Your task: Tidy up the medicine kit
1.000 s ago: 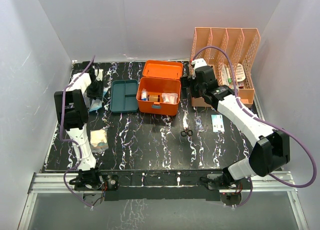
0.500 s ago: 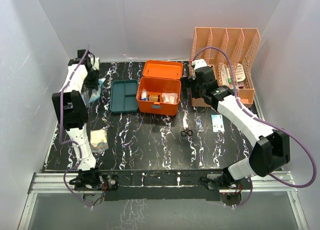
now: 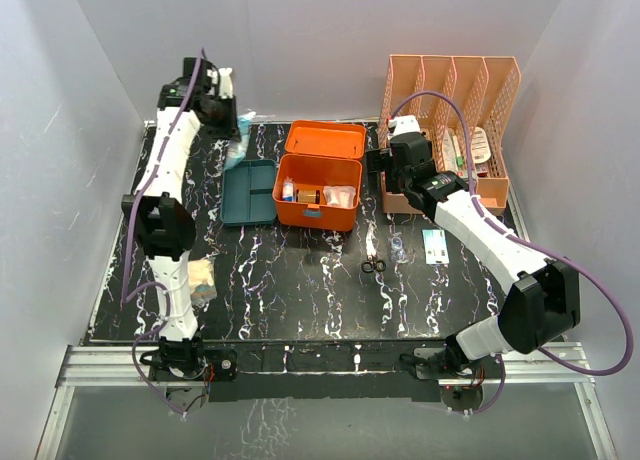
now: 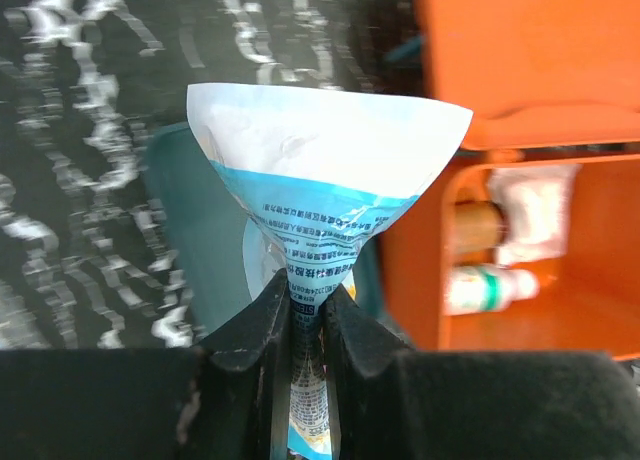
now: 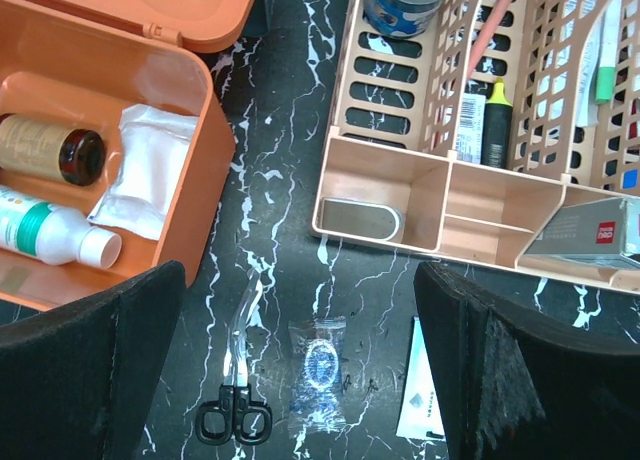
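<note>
Black, white-veined desk (image 3: pixel 300 290) boxed in by plain white walls.

Above the far left corner, left gripper (image 4: pixel 305 310) pinched tight around the middle of a blue-and-white sachet (image 4: pixel 325 180), held aloft and fanned out above the fingers. Beneath it in the wrist view, the teal tray (image 4: pixel 190 250), out of the box and lying on the desk just left of the medicine kit (image 3: pixel 318 205), with nothing showing in its compartments from above. Kit toward the far edge, about mid-width, lid (image 3: pixel 325 138) thrown back. Inside: a brown bottle (image 5: pixel 45 148), a white bottle with a green band (image 5: pixel 50 230) and a white gauze-like pack (image 5: pixel 150 170).

Right gripper (image 5: pixel 295 280) spread wide, holding nothing, hovering between the kit and the peach file organizer (image 3: pixel 450 120) at the far right corner. Loose on the desk nearer the middle: scissors (image 5: pixel 235 400), a small clear-wrapped item (image 5: pixel 318 365) just beside them, and a flat card-like packet (image 3: pixel 434 245) a little further right. One more pale pack (image 3: pixel 197 278) by the left edge, toward the near left corner.

Judged partway through: a few things already in the box and one sachet in hand. At least four pieces not yet gathered. Probably then tray back in and lid shut.
</note>
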You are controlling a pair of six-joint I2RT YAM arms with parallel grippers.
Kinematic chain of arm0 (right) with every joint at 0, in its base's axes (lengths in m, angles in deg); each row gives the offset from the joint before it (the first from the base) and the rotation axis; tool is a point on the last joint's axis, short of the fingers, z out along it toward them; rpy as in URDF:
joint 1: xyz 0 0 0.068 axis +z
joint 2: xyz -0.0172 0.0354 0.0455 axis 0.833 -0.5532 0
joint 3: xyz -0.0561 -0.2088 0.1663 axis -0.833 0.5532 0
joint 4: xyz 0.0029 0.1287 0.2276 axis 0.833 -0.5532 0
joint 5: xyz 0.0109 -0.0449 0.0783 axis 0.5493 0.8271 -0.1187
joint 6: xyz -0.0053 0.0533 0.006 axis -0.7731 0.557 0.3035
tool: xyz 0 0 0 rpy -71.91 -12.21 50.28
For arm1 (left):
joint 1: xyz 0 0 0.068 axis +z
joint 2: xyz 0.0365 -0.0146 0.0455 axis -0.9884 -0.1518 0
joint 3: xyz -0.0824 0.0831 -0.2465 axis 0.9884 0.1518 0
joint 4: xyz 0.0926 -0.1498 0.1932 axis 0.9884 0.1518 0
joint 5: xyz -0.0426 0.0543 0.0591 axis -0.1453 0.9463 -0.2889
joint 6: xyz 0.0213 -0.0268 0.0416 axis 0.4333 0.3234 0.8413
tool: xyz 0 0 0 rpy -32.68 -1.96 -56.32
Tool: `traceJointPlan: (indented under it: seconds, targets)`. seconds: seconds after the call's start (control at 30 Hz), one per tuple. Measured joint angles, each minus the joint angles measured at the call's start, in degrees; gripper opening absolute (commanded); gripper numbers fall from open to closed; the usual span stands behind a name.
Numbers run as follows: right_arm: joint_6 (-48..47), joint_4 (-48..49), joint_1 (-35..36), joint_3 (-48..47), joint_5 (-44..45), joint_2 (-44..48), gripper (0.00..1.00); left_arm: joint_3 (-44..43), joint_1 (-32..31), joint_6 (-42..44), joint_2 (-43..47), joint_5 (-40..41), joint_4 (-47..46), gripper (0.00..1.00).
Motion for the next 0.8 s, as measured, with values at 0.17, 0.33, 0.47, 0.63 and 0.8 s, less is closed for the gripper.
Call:
traceJointPlan:
  seconds: [0.17, 0.33, 0.47, 0.63, 0.8]
  targets:
    - [0.52, -0.02, 0.00, 0.00, 2.27, 0.00, 0.98, 0.70, -5.92, -6.27, 0.02, -3.65, -2.80, 0.09]
    - [1.33, -0.04, 0.00, 0.00, 3.41, 0.00, 0.98, 0.68, -8.96, -11.52, 0.02, -6.27, -7.37, 0.09]
    - [1.68, -0.04, 0.00, 0.00, 3.98, 0.00, 0.98, 2.29, -9.88, -16.22, 0.37, -9.38, -12.11, 0.09]
    - [2.12, -0.07, 0.00, 0.00, 4.15, 0.02, 0.98, 5.92, -11.85, -20.90, 0.61, -11.76, -16.57, 0.08]
    - [2.78, -0.13, 0.02, 0.07, 4.72, 0.37, 0.98, 7.61, -15.63, -24.90, 0.76, -13.62, -20.28, 0.07]
